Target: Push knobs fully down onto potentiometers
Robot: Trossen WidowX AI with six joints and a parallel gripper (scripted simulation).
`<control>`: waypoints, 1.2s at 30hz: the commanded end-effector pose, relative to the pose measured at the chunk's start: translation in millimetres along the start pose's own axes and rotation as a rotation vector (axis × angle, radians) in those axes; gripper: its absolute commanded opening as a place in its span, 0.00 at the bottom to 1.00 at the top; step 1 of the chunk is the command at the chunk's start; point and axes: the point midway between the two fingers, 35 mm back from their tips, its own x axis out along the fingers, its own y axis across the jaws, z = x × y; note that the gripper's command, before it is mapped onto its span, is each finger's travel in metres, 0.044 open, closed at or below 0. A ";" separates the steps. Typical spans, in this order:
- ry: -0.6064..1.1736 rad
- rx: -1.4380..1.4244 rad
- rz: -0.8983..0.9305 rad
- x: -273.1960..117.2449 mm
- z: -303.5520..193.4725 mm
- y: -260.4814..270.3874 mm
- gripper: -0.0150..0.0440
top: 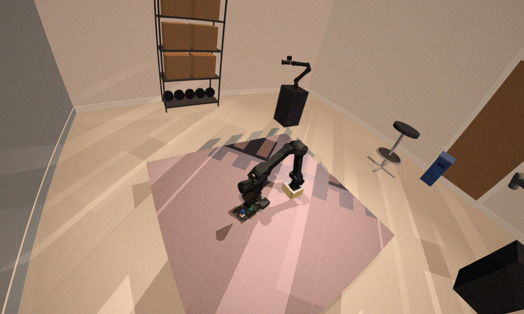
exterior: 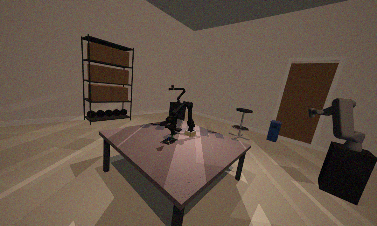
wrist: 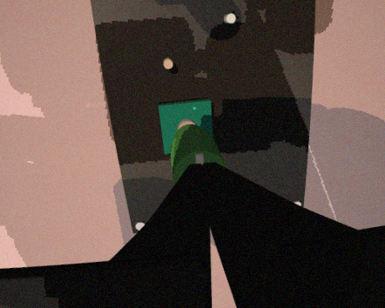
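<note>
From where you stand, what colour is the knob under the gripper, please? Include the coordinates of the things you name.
Green (wrist: 197, 141), best seen in the wrist view.

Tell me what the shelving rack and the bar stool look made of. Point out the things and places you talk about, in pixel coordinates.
Shelving rack (top: 221, 62) (exterior: 132, 75): probably painted metal, matte black, judging by its thin dark posts. Bar stool (top: 396, 144) (exterior: 241, 120): likely metal, its slim post pale grey; the dark seat's material is unclear.
</note>
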 end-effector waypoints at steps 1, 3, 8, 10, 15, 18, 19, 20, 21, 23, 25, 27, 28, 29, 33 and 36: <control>0.008 -0.002 0.005 9.8 1.0 0.2 0.25; 0.008 -0.002 0.005 11.5 0.9 0.2 0.25; 0.008 -0.002 0.005 12.2 0.9 0.2 0.25; 0.008 -0.002 0.005 12.2 0.9 0.2 0.25; 0.008 -0.002 0.005 13.5 0.9 0.2 0.25; 0.008 -0.002 0.005 15.1 0.9 0.3 0.25; 0.008 -0.002 0.005 15.1 0.9 0.3 0.25; 0.008 -0.002 0.005 15.1 0.9 0.3 0.25; 0.008 -0.002 0.005 15.1 0.9 0.3 0.25; 0.008 -0.002 0.005 15.1 0.9 0.3 0.25; 0.008 -0.002 0.005 15.1 0.9 0.3 0.25; 0.008 -0.002 0.005 15.1 0.9 0.3 0.25; 0.008 -0.002 0.005 15.2 0.9 0.3 0.25; 0.008 -0.002 0.005 15.6 0.9 0.3 0.25; 0.008 -0.002 0.005 15.8 0.9 0.3 0.25; 0.008 -0.002 0.005 15.8 0.9 0.3 0.25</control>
